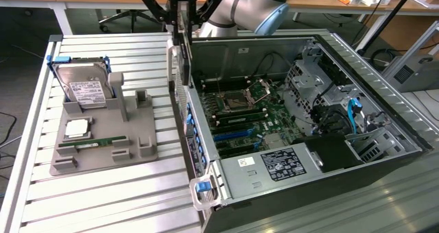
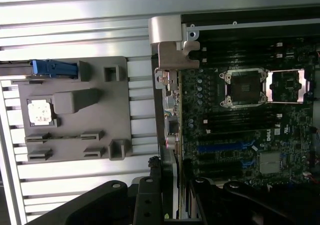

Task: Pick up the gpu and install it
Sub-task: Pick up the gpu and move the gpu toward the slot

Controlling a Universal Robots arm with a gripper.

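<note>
The gpu [image 1: 182, 48] is a thin dark card with a silvery bracket strip. It hangs upright from my gripper [image 1: 183, 19], whose black fingers are shut on its upper edge. The card hovers above the wall of the open computer case [image 1: 384, 104] on the exterior view's left, beside the motherboard [image 1: 247, 109]. In the wrist view my gripper [image 2: 172, 205] holds the card edge-on. The gpu's silvery bracket [image 2: 172, 50] stands over the case's edge next to the motherboard [image 2: 250, 125]. Blue expansion slots [image 2: 220, 146] lie on the board, apart from the card.
A grey parts holder [image 1: 103, 140] sits on the slatted table [image 1: 103, 197] at the exterior view's left. It carries a silver hard drive [image 1: 82, 86], a processor chip [image 1: 77, 129] and a green memory stick [image 1: 92, 141]. The power supply [image 1: 274, 166] occupies the case's near end.
</note>
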